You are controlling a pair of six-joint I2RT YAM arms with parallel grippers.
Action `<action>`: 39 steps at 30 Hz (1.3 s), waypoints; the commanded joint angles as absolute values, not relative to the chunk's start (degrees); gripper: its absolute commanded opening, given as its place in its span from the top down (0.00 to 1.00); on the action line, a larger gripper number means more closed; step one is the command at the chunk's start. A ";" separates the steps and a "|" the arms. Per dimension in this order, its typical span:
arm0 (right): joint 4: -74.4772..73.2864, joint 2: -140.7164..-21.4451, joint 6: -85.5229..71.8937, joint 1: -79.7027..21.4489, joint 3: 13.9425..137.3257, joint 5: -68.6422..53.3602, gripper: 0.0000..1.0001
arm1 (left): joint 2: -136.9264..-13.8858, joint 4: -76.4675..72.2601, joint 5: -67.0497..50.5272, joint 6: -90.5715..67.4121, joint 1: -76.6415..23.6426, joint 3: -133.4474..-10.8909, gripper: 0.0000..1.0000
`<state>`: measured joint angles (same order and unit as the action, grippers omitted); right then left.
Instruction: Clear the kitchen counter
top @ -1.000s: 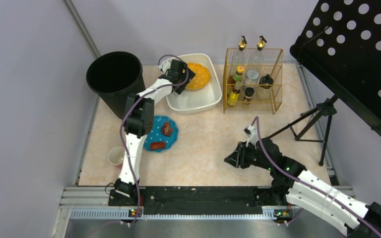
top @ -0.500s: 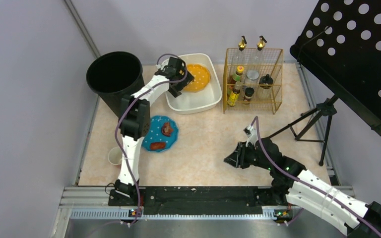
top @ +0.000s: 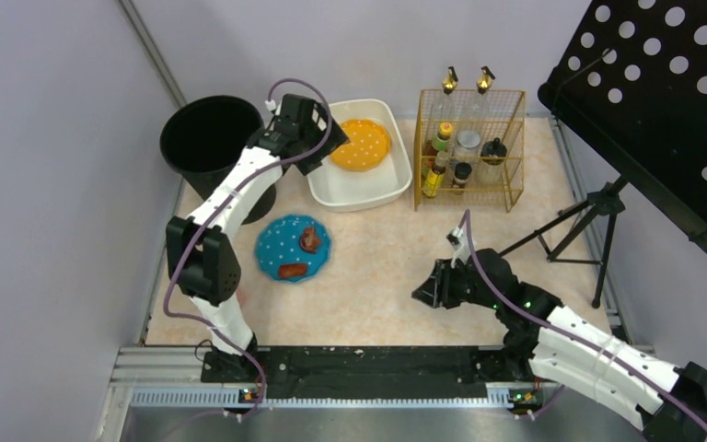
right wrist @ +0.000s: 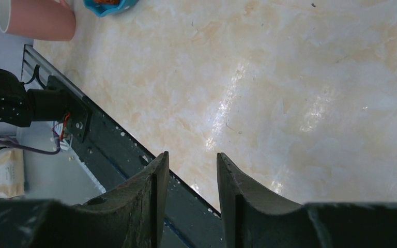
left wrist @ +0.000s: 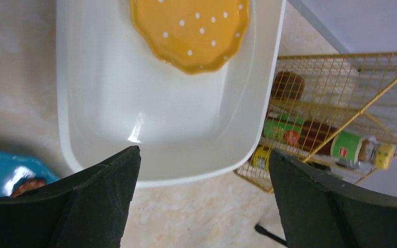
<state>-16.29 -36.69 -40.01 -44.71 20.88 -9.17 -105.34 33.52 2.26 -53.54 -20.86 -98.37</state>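
Kitchen counter (top: pixel 387 267), from above, spreads before the white basin (top: pixel 350 189), with a blue plate (top: pixel 293 248) near the basin's front-left corner awaiting clearing; on the left wrist view the left gripper (left wrist: pixel 202 151) gapes empty over the basin, where an orange plate (left wrist: pixel 191 31) lies, presumably stowed; on the right wrist view the right gripper (right wrist: pixel 191 155), slightly parted and empty, idles well in front of the basin.

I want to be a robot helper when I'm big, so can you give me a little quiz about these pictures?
1. True or false: the orange plate lies in the basin.
2. What lies on the blue plate? A food bits, B a spoon, C a sponge.
3. Which gripper is nearer the basin?
Key: 1 true; 2 A; 3 the left gripper, open.
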 commanded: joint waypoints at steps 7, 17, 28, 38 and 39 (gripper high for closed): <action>-9.77 -43.77 -38.30 -44.30 25.19 -12.50 0.58 | -87.22 37.03 7.86 -48.23 -26.43 -82.96 0.02; -0.66 -54.22 -38.72 -45.58 27.35 -12.34 0.50 | -72.52 46.15 21.61 -48.29 -34.36 -70.63 0.06; 16.80 -74.39 -44.49 -50.81 35.61 -8.89 0.50 | -56.86 48.69 22.76 -50.45 -36.74 -60.20 0.07; 24.86 -96.05 -49.03 -53.49 47.11 -9.83 0.52 | -48.32 48.72 23.24 -48.01 -36.75 -56.07 0.07; 24.98 -97.68 -49.08 -53.85 48.44 -9.57 0.52 | -47.69 48.82 23.22 -47.87 -36.74 -55.81 0.07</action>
